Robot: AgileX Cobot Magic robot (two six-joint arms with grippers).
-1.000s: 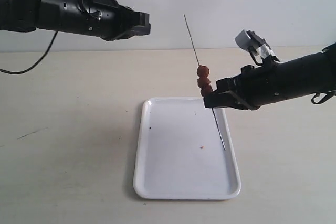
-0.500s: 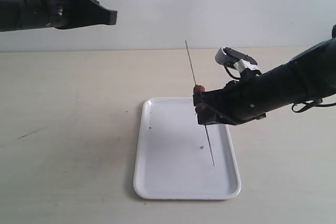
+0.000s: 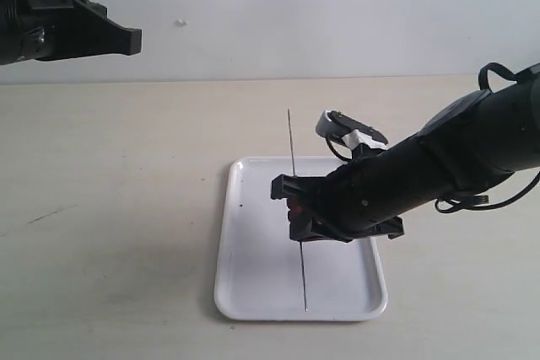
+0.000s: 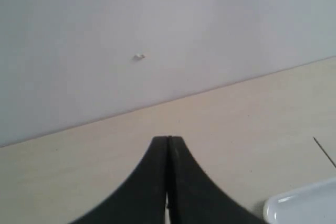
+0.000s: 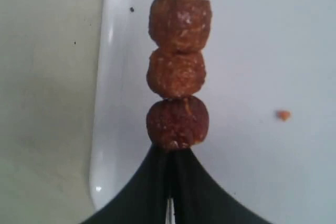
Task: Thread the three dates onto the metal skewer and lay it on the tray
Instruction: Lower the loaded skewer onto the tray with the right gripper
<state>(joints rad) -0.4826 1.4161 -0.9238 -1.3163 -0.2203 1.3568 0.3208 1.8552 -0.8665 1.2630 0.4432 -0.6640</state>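
Note:
My right gripper (image 3: 294, 208) (image 5: 169, 153) is shut on the metal skewer (image 3: 295, 208), low over the white tray (image 3: 253, 292) (image 5: 113, 51). Three reddish-brown dates (image 5: 178, 72) sit in a row on the skewer, just past the fingertips. In the exterior view only a red bit of the dates (image 3: 293, 206) shows at the gripper. The skewer's far end sticks up beyond the tray's back edge; its near end reaches the tray's front rim. My left gripper (image 4: 168, 139) is shut on nothing, high at the far left (image 3: 126, 40).
A tiny orange crumb (image 5: 283, 114) lies on the tray floor. A dark speck (image 3: 242, 204) sits near the tray's left rim. Beige tabletop (image 3: 110, 208) surrounds the tray, with a pale wall (image 3: 337, 14) behind.
My right gripper has moved left and down over the tray, carrying the skewer with the dates and tilting it closer to flat. My left arm has drawn back to the left.

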